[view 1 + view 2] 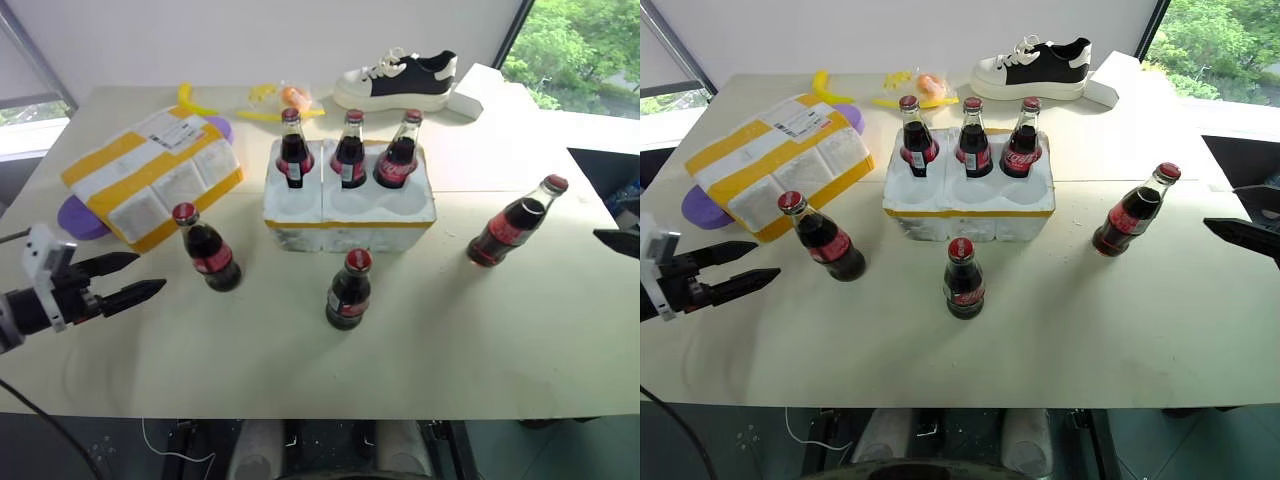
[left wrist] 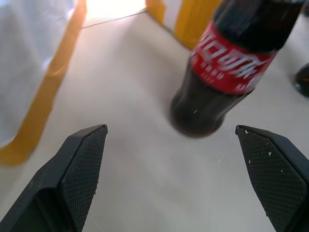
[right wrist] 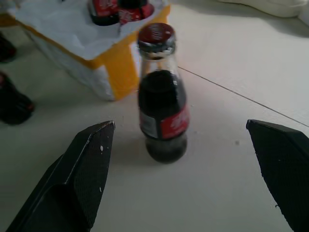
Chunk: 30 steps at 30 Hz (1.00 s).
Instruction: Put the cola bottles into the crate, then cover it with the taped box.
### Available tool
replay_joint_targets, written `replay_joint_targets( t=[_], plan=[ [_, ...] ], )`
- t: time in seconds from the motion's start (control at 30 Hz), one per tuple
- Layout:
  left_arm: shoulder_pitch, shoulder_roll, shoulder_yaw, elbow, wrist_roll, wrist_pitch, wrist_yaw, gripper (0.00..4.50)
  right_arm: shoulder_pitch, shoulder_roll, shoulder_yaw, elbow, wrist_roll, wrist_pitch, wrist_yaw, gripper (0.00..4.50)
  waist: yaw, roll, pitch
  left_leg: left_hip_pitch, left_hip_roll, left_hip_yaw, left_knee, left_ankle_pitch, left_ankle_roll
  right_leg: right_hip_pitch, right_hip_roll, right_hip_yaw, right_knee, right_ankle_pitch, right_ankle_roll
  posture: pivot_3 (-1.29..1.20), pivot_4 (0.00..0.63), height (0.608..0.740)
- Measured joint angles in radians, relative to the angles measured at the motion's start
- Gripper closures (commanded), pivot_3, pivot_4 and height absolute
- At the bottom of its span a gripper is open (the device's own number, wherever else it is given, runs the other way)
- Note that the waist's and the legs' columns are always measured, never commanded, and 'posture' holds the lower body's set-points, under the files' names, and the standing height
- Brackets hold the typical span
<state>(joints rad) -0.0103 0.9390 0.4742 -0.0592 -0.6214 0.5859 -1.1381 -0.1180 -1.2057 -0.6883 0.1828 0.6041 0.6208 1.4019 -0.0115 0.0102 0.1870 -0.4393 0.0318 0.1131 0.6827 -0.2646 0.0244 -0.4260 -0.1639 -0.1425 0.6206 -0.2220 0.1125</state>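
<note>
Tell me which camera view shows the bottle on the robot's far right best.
The right wrist view: the bottle stands centred between the open right pincer fingers, cap to base visible. Both head views show it small near the table's right side, right of the crate.

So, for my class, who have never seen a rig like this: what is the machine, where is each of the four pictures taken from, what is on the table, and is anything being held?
It is a two-armed robot. Two pictures come from its head, looking down at the table; the other two come from cameras on its wrists.

The left end effector and the right end effector are both open and hold nothing.

The crate has three cola bottles standing in its back wells; the front wells are empty. Three more stand loose on the table: one on the left, one in front, one on the right. The taped box lies on the left, a shoe at the back.
</note>
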Motion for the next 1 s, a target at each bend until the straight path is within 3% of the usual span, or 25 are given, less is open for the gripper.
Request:
replay_joint_targets(
  t=[0.17,0.3,0.53,1.0],
  plan=[
    [-0.131,0.006,-0.110,0.052,0.009,-0.006,-0.036,0.04,0.063,0.045,-0.153,-0.387,0.223,0.281,-0.075,0.00,0.003,-0.001,-0.001,0.000,0.000,-0.002,0.000,-0.003,0.005,0.000,0.000,0.000,0.000,0.000,0.000,0.00,0.150,0.740],
    [-0.205,0.004,-0.184,0.100,0.030,-0.015,-0.060,0.04,0.092,0.083,-0.233,-0.575,0.384,0.425,-0.155,0.00,0.016,-0.002,-0.001,0.000,0.000,-0.003,0.001,-0.003,0.005,0.001,0.000,0.000,0.000,0.000,-0.001,0.00,0.150,0.740],
    [-0.302,-0.041,-0.284,0.145,0.049,-0.030,-0.090,0.04,0.102,0.093,-0.289,-0.713,0.591,0.523,-0.299,0.00,0.027,-0.004,-0.002,0.000,-0.001,-0.003,0.001,-0.003,0.005,0.001,0.001,0.000,0.000,0.000,-0.001,0.00,0.150,0.740],
    [-0.363,-0.096,-0.371,0.161,0.090,-0.053,-0.120,0.04,0.165,0.086,-0.333,-0.791,0.831,0.550,-0.473,0.00,0.026,-0.008,-0.003,0.000,0.000,-0.004,0.002,-0.003,0.005,0.002,0.002,0.000,0.000,0.001,-0.001,0.00,0.150,0.740]
  ],
)
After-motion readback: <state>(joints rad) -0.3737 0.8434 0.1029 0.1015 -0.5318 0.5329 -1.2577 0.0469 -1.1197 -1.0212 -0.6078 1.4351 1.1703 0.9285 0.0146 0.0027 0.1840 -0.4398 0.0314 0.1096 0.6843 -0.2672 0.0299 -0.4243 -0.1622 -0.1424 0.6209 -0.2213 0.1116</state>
